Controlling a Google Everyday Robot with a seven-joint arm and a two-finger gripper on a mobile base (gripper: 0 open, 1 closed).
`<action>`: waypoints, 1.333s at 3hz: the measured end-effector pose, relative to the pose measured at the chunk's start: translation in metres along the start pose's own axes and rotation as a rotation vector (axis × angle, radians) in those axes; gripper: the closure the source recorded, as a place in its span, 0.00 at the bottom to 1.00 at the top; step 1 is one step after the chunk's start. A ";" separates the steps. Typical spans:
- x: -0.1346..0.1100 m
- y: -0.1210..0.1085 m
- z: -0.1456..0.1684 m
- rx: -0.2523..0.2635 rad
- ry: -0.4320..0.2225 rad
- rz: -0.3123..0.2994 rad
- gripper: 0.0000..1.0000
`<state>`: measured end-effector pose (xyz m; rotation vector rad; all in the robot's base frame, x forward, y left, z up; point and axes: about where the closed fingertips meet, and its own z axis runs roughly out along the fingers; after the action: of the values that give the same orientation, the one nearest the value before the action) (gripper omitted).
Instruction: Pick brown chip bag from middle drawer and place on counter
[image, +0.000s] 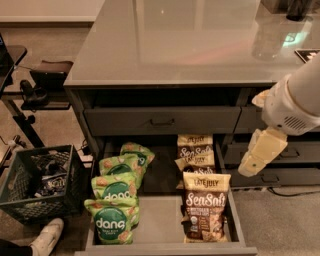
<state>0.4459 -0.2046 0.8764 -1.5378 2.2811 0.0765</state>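
**Trouble spots before the brown bag grab**

The gripper (256, 159) is seen hanging off the cream arm at about 3 o'clock in the frame. It's up and off toward 2 o'clock from the front brown chip bag (206, 206), with nothing touched yet. It's fully open.

The bag is stood at the front right of the middle drawer (156, 226). It's leaned back against a row of same-brand brown bags (195, 154) at its 12 o'clock. Green dang bags (114, 220) are lined up at its 9 o'clock, with a strip of bare drawer floor left between.

What could be messed up from here, probably:

- Two bags could get pinched at once, since that row is packed tight front to back.
- The crinkly top could be lost if only its edge is caught.
- The drawer's right wall could be clipped on the way down, as the bag is set just beside it.
- On the lift, the shut upper drawer front (162, 120) or the lip of the counter (175, 50) at 12 o'clock could be bumped and the bag knocked loose.
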 end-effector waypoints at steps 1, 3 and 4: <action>0.001 -0.005 0.025 -0.016 0.011 -0.046 0.00; 0.008 0.007 0.059 -0.044 0.002 -0.044 0.00; 0.033 0.020 0.123 -0.075 -0.052 0.066 0.00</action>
<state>0.4523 -0.1940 0.7486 -1.4787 2.3122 0.2195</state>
